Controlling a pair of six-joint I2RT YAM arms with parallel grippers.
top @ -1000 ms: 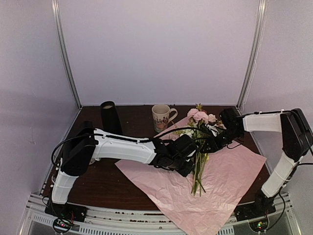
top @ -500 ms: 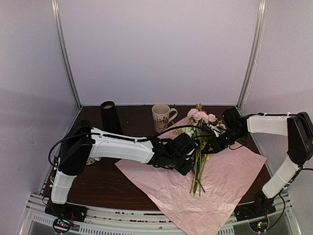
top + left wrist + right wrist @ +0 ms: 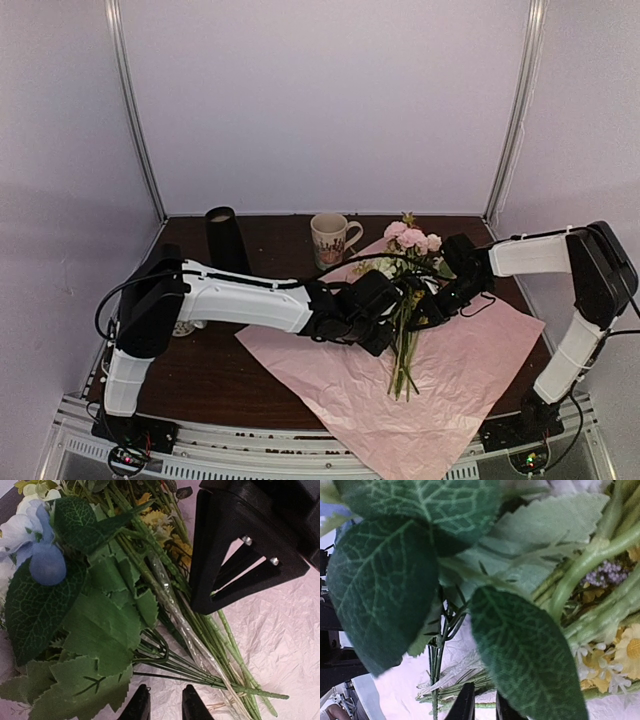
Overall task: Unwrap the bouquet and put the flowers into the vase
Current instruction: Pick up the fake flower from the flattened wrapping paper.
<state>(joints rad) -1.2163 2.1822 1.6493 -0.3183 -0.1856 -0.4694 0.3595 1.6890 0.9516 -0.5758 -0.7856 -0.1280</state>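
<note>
Flowers (image 3: 45, 565), serrated leaves (image 3: 100, 625), crinkled pink paper (image 3: 470, 370), left gripper (image 3: 162, 705) slightly apart, right gripper (image 3: 482, 702) unclear

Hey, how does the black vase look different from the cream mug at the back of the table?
The vase is matte black, while the mug is cream with a pattern. The vase is tall and narrow, and the mug is short and wider. The mug has a handle, but the vase has none. Both stand upright near the back of the table, and neither has any of the flowers in it.
</note>
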